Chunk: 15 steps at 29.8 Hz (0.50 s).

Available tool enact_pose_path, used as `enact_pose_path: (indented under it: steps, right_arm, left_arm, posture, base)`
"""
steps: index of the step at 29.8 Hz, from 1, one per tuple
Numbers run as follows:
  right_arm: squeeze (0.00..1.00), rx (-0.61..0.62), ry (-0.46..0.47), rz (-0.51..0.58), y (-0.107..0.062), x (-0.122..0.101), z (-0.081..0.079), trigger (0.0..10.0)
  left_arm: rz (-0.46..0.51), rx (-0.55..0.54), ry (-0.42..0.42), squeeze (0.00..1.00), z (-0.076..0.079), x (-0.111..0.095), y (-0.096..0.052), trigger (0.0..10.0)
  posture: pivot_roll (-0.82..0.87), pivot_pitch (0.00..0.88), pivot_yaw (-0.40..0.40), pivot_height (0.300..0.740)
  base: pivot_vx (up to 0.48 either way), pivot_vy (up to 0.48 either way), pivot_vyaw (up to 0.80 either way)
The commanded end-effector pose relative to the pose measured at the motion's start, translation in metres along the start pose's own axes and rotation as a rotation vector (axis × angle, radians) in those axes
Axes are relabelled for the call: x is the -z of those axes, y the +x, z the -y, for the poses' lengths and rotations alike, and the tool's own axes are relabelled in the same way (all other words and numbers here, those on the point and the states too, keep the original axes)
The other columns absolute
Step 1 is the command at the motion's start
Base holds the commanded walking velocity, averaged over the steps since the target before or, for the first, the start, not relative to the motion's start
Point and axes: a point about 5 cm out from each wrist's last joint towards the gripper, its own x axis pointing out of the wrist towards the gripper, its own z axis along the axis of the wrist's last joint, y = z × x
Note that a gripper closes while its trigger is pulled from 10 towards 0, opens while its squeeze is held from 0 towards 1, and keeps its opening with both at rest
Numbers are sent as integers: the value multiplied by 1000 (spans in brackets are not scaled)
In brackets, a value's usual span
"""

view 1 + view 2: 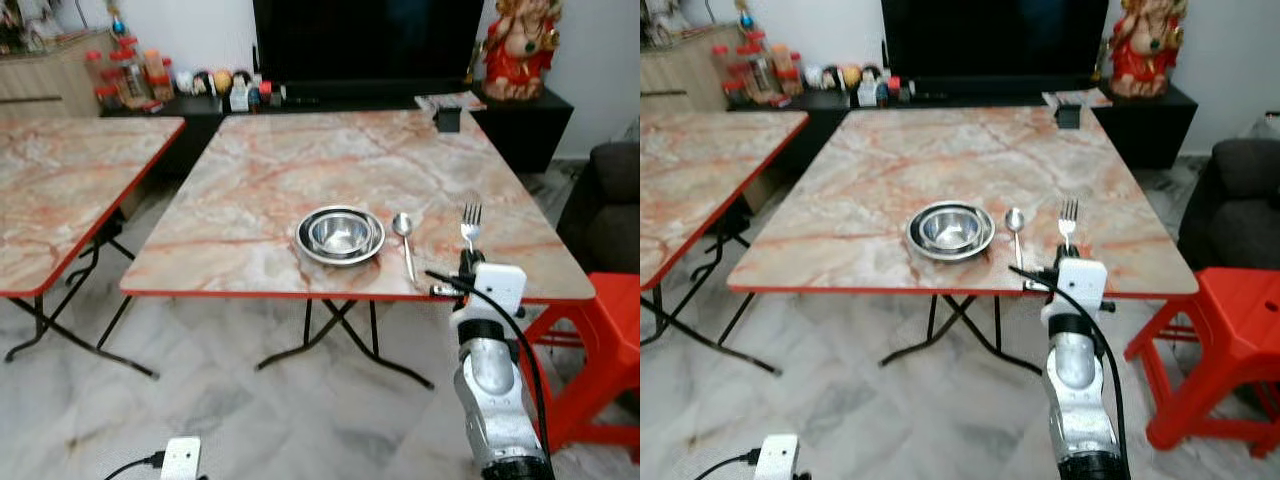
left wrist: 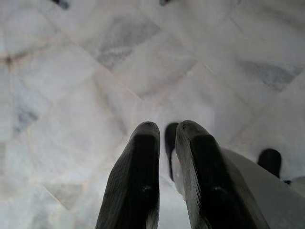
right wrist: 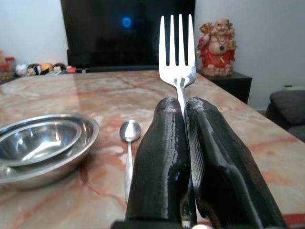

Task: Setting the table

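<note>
A steel fork [image 1: 471, 222] stands out over the near right part of the marble table [image 1: 260, 170], tines pointing away, with my right gripper [image 3: 184, 112] shut on its handle at the table's front edge. To its left a steel spoon [image 1: 404, 238] lies on the table, bowl end away from me. Left of the spoon sits a steel bowl inside a steel plate [image 1: 340, 236]. My left gripper [image 2: 167, 136] hangs over the floor, its fingers [image 2: 138, 162] close together with nothing between them.
A red plastic stool [image 1: 612, 340] stands right of the table beside a dark sofa [image 1: 612, 205]. A second marble table [image 1: 60, 190] is at the left. A TV [image 1: 365, 40], a red statue [image 1: 520, 45] and jars line the back. A white camera housing sits on my left gripper.
</note>
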Motion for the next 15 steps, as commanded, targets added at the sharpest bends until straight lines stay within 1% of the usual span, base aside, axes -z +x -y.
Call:
enact_pose_path:
  steps: [1, 8, 15]
  right_arm:
    - [0, 6, 8, -5, 3, -1, 1, 10000]
    - [0, -10, -16, 5, 4, -3, -3, 10000]
    - [0, -22, -12, 6, 4, -3, -4, 10000]
  left_arm:
    - [4, 5, 12, 0, 2, -5, 2, 10000]
    - [0, 9, 15, 0, 3, -4, 2, 10000]
    - [-2, 13, 13, 0, 4, -3, 2, 10000]
  posture:
    - [-60, 0, 37, 740]
    - [-64, 0, 34, 740]
    - [-65, 0, 26, 740]
  base:
    - [409, 0, 0]
    - [411, 0, 0]
    - [408, 0, 0]
